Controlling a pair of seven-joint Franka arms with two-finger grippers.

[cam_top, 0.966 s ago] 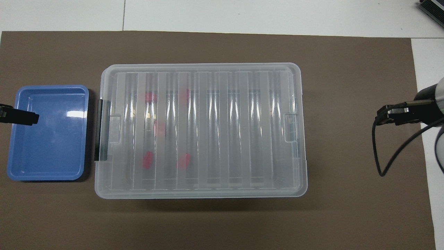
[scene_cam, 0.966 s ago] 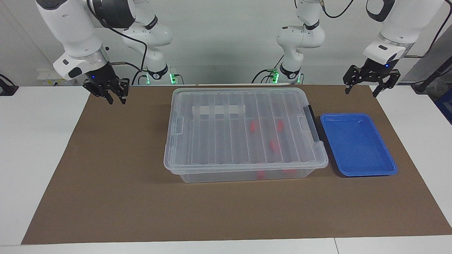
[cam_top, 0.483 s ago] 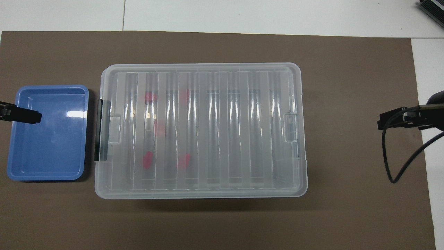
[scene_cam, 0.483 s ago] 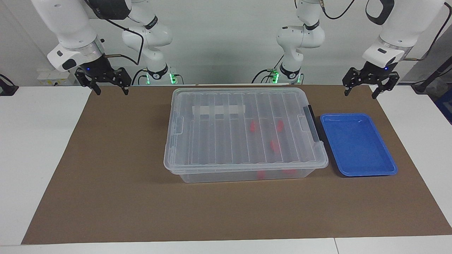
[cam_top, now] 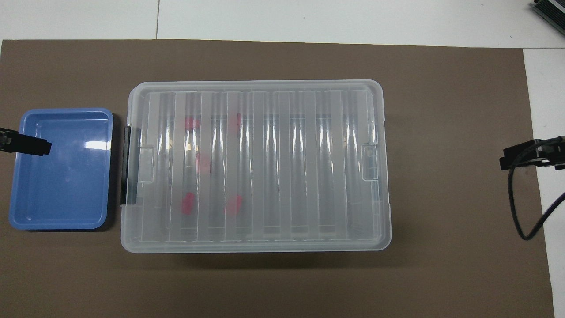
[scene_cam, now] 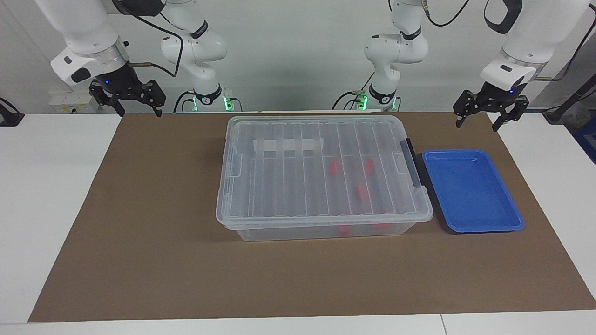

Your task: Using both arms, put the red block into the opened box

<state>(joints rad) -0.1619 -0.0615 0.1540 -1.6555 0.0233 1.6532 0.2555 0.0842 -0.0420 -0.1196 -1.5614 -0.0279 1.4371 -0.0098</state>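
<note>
Facing view: five small bright red blocks are counted inside the box [scene_cam: 321, 181], seen blurred through its ribbed clear lid [scene_cam: 298, 195], which lies closed on top. One red block [scene_cam: 333, 167] and its neighbours are gathered in the half of the box toward the left arm's end of the table. A black handle [scene_cam: 410, 160] is fixed to that end, and a white tape strip [scene_cam: 287, 145] is seen on the side nearer the robots; no writing can be read on it. One blue tray [scene_cam: 500, 221] is set just beside the handle end, with nothing in it. Both pieces rest on one brown mat [scene_cam: 149, 242].

The left gripper [scene_cam: 489, 114] is held raised with fingers spread wide and nothing between them, over the mat's edge near the tray. The right gripper [scene_cam: 132, 100] is likewise spread wide and unladen, raised over the mat's edge at the right arm's end.
</note>
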